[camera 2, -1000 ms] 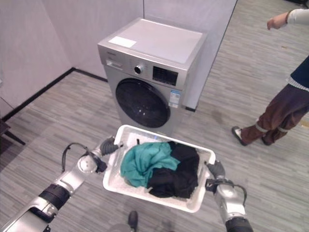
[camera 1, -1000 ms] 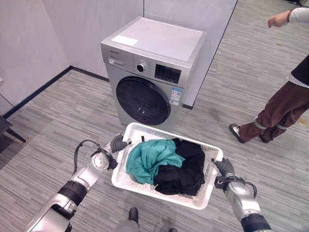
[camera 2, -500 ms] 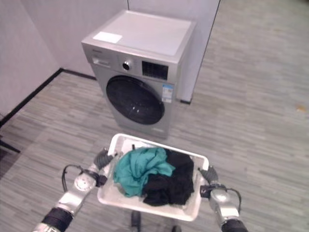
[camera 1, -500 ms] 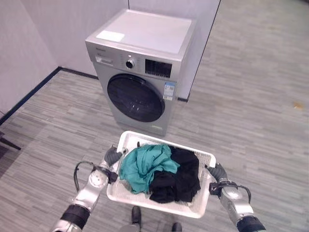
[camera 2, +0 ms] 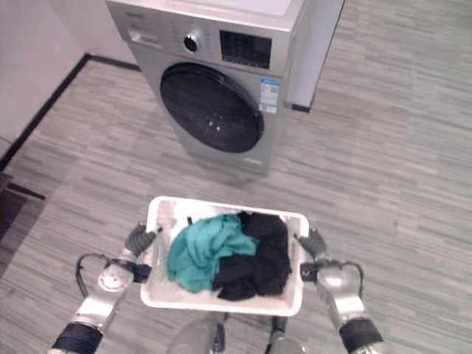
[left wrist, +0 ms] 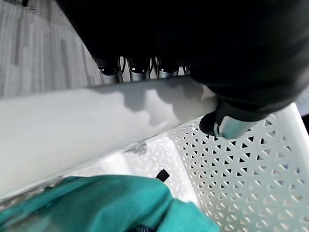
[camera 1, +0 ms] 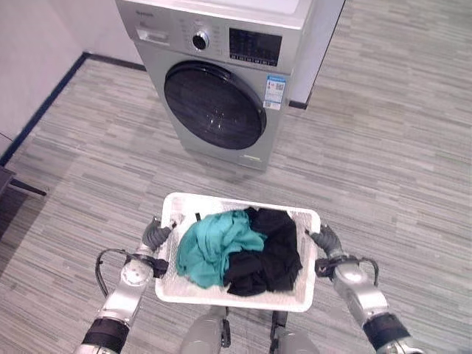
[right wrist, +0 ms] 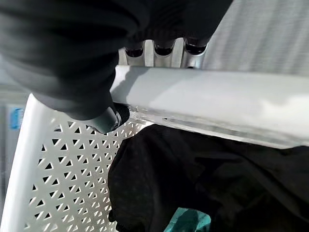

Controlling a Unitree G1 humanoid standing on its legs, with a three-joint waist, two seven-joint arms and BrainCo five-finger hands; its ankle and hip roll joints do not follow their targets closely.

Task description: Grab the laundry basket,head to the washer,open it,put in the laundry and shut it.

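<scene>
Basket [camera 1: 304, 221] gripped w/ both hands; washer [camera 1: 221, 81] ahead, door shut

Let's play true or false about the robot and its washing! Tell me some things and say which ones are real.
1. The washer door is shut. True.
2. The laundry basket sits on top of the washer. False: both robot hands carry it in front of the washer, above the floor.
3. The left robot hand grips the basket's rim. True: its fingers curl round the rim, thumb inside.
4. The right robot hand hangs free. False: it grips the opposite rim.
5. The basket holds a teal garment and a black garment. True.
6. The teal garment lies on the right robot hand's side. False: it lies on the left robot hand's side.
</scene>
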